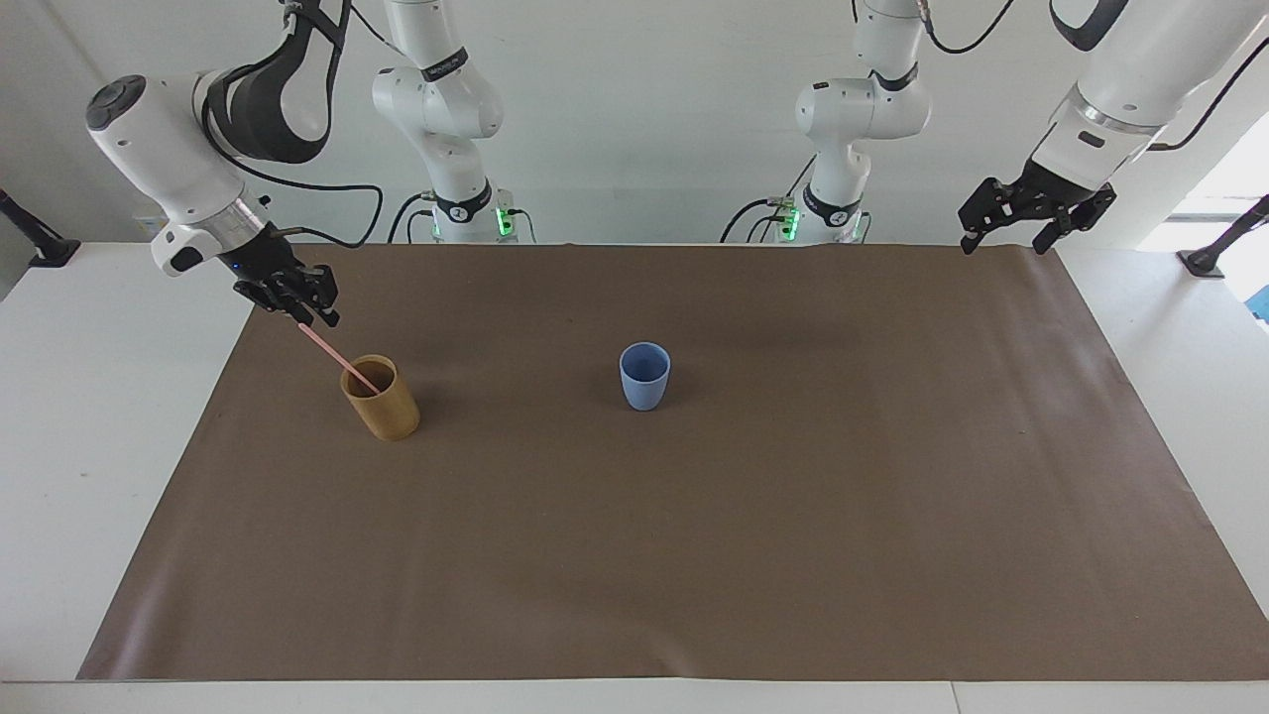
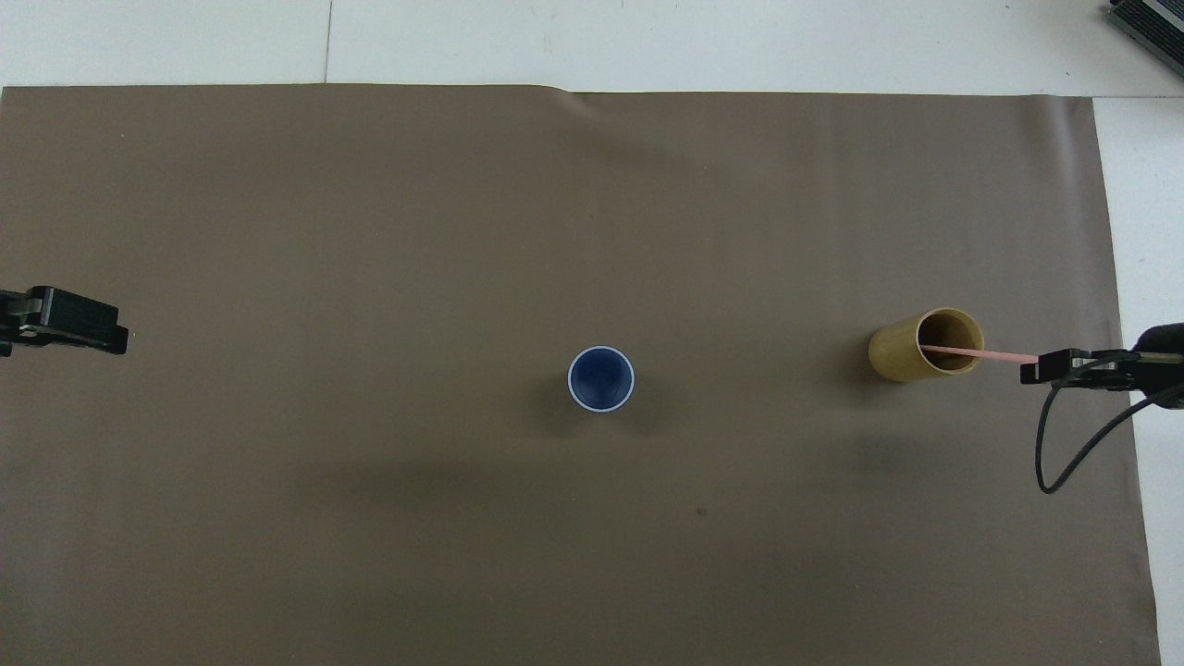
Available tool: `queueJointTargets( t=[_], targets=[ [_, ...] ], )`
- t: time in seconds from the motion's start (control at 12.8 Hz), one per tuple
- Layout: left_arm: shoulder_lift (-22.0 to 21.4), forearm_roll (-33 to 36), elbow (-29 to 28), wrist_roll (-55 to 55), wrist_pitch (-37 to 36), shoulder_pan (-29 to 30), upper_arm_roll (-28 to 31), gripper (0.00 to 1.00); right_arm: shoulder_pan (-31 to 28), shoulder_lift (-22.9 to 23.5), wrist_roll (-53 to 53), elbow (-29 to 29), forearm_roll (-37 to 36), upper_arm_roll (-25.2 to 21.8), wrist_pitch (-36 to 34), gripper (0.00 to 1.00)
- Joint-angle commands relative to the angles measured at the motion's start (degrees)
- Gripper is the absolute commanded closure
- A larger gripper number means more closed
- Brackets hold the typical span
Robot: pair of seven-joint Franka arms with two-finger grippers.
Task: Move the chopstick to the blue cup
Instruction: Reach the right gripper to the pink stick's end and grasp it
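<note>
The pale pink chopstick (image 1: 337, 354) (image 2: 985, 354) stands slanted in a tan cylindrical cup (image 1: 387, 409) (image 2: 890, 359) toward the right arm's end of the table. Its lower end is hidden inside that cup. My right gripper (image 1: 315, 315) (image 2: 1029, 370) is part closed around the chopstick's upper end, just outside the cup's rim. The blue cup (image 1: 644, 382) (image 2: 601, 378) stands upright near the table's middle with nothing in it. My left gripper (image 1: 1001, 245) (image 2: 116, 338) hangs open and holds nothing, raised over the left arm's end of the mat, where that arm waits.
A brown mat (image 1: 694, 555) (image 2: 462, 231) covers most of the white table (image 1: 99, 416). A dark device corner (image 2: 1152, 23) shows on the table past the mat, at the right arm's end.
</note>
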Motion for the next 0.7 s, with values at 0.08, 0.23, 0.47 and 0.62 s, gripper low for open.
queueJointTargets(
  t=[0.08,0.23,0.47,0.62],
  targets=[
    [-0.8,-0.1,0.9,0.3,-1.3,1.0,-0.1,0.0,-1.2,-1.2,-4.4,-1.8,1.6,0.3,4.0,0.56],
    [-1.4,-0.1,0.8,0.3,-1.5,0.9,-0.1,0.0,-2.0,-0.4,-7.3,-1.8,2.3,0.3,5.3,0.56],
    [-1.5,-0.1,0.8,0.4,-1.5,1.0,-0.1,0.0,-2.8,-0.4,-9.2,-1.9,4.6,0.3,5.0,0.56],
    [-1.5,-0.2,0.6,0.4,-1.5,0.9,-0.2,0.0,-2.8,-0.4,-9.2,-1.9,4.8,0.3,5.0,0.57]
  ],
)
